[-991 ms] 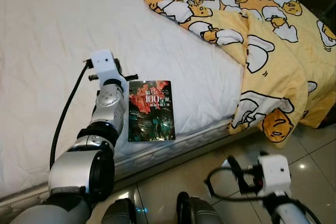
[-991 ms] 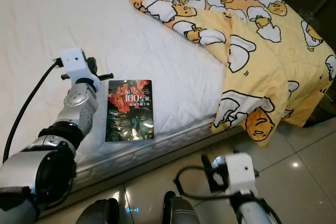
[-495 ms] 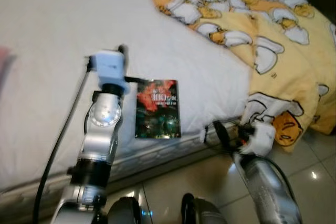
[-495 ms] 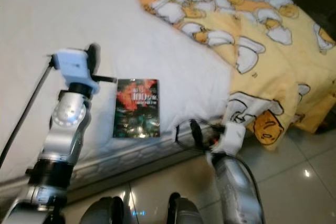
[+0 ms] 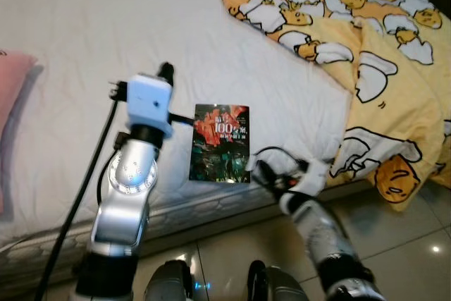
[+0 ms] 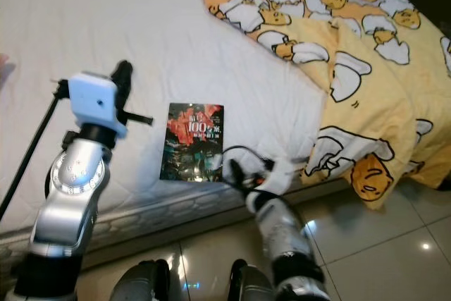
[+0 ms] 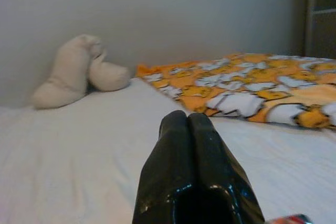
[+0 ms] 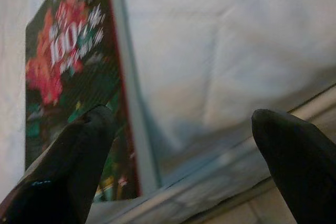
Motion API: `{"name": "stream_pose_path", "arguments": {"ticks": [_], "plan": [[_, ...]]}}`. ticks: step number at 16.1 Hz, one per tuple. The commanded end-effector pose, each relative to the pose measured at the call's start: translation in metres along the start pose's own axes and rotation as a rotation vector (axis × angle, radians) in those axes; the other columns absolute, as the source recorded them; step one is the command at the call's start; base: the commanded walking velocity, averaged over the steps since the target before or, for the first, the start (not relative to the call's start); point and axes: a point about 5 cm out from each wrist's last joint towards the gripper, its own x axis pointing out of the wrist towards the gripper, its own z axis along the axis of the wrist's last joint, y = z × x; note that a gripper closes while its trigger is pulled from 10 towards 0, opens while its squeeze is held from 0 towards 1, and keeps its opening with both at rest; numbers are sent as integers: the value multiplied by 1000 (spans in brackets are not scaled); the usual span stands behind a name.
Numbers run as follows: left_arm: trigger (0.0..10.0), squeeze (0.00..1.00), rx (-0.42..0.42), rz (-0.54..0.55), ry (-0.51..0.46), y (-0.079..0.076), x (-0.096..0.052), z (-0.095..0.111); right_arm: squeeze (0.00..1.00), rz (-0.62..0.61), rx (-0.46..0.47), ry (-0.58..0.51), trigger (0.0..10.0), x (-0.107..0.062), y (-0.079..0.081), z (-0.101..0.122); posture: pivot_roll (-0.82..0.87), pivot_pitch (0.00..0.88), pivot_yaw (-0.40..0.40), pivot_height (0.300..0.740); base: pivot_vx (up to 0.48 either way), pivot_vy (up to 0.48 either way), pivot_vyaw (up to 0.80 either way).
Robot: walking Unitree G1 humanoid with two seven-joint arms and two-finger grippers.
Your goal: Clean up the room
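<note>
**Right wrist view: open claw at the book's near corner**

Right wrist view, nearest first: right gripper [image 8: 178,166] spread wide, both black fingers apart, nothing between them. One fingertip [image 8: 86,129] overlaps the near edge of the dark glossy paperback book with red and white cover lettering [image 8: 68,87]; contact cannot be confirmed. Other fingertip hangs off the book, over the mattress edge.

Head views: book [image 5: 220,143] lies flat on the white quilted mattress [image 5: 84,47], close to its near edge, cover up. Right gripper [image 5: 271,176] sits just beside the book's near right corner, at the mattress edge, silver arm rising from the glossy tiled floor [image 6: 366,244] below.

Left gripper [image 6: 122,75] is raised above the mattress, left of the book and apart from it. Left wrist view: its two black fingers [image 7: 178,145] pressed together, clenched on nothing.

Right of the book, a yellow quilt printed with white and orange cartoon egg figures [image 5: 366,47] is draped over the mattress corner, hanging toward the floor.

Far left of the book, a pink pillow edge [image 5: 10,89] on the mattress.

Farthest, left wrist view: a cream plush shape [image 7: 73,74] on the mattress, against a plain grey wall [image 7: 157,9].
</note>
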Motion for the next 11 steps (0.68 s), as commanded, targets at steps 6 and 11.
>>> {"name": "stream_pose_path", "arguments": {"ticks": [6, 11], "plan": [[10000, 0, 21, -55, 50, -3, -19, 6, 0, 36, 43, 57, 10000, 8, 16, -29, 268, 253, -48, 740, 0, 0, 0], [10000, 0, 35, -76, 62, -7, -23, 7, 0, 95, 8, 83, 10000, 16, 38, -37, 271, 261, -47, 740, 0, 0, 0]]}}
